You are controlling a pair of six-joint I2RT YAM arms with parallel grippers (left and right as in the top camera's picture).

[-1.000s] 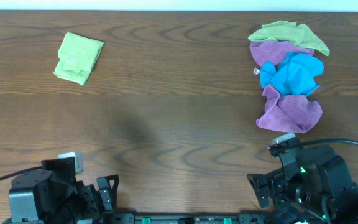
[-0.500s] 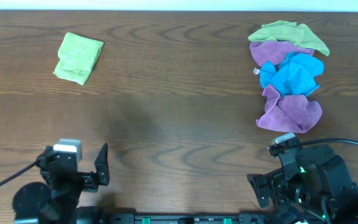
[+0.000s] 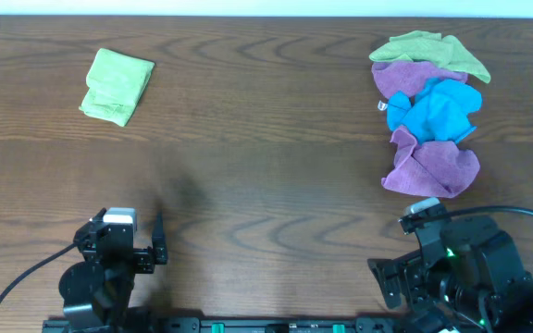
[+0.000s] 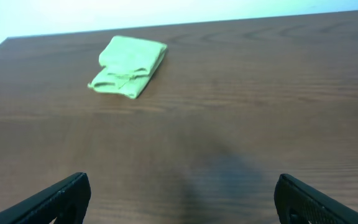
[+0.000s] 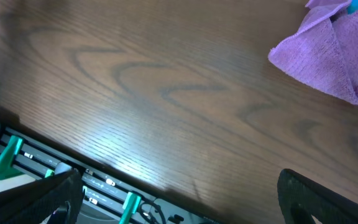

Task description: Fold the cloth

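Currently cloth lies folded on bench; left gripper, right gripper both open, empty, at near edge: fold looks finished.

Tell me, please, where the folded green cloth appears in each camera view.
Overhead: folded green cloth, upper left, near the table's far edge.
Left wrist: folded green cloth, upper left of centre.
Right wrist: not in it.
Shared landmark: the dark wood table, seen in all three views.
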